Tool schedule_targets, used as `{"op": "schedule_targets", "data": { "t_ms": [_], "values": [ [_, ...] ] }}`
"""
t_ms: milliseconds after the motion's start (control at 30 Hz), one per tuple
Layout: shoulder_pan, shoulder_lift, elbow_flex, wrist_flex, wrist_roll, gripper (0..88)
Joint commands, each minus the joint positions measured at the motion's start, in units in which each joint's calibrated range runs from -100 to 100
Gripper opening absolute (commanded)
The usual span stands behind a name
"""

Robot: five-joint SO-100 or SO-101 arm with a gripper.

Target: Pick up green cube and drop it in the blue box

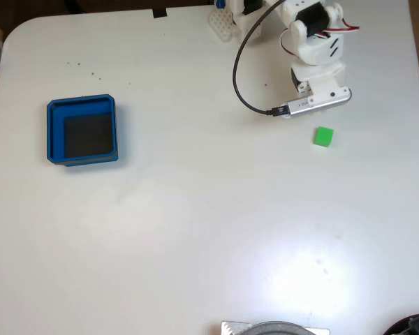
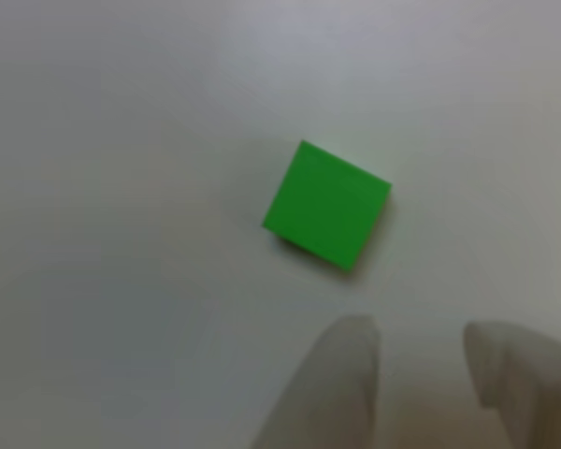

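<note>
Now: green cube (image 2: 327,205) flat on white surface (image 1: 195,223), at 12 o'clock just beyond tool (image 2: 419,360), not touching | tool tips all but shut, holding nothing | fixed view: cube (image 1: 323,137) near arm, blue box (image 1: 82,130) far off at 9 o'clock.

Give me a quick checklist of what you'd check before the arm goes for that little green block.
1. Green cube lies free on the white table, nothing touching it: ok.
2. Gripper open wide enough for the cube: not ok, it is all but shut.
3. Gripper lined up over the cube: not ok; in the other view the cube sits ahead of the tips.
4. Cube square to the fingers: not ok, it is rotated.
5. Blue box unoccupied: ok.
6. Path across the table to the box unobstructed: ok.
</note>
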State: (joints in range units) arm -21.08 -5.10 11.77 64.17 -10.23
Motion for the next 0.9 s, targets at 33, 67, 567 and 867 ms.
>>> {"op": "schedule_targets", "data": {
  "t_ms": [33, 67, 567, 867],
  "values": [
    [-2.9, 1.6, -5.0, 0.4, -4.2, 3.0],
    [-3.4, 2.2, -5.4, 0.4, -4.4, 3.1],
    [-4.0, 3.5, -6.6, 3.5, -4.6, 15.2],
    [-4.1, 3.5, -6.7, 5.1, -4.5, 24.9]
  ]
}}
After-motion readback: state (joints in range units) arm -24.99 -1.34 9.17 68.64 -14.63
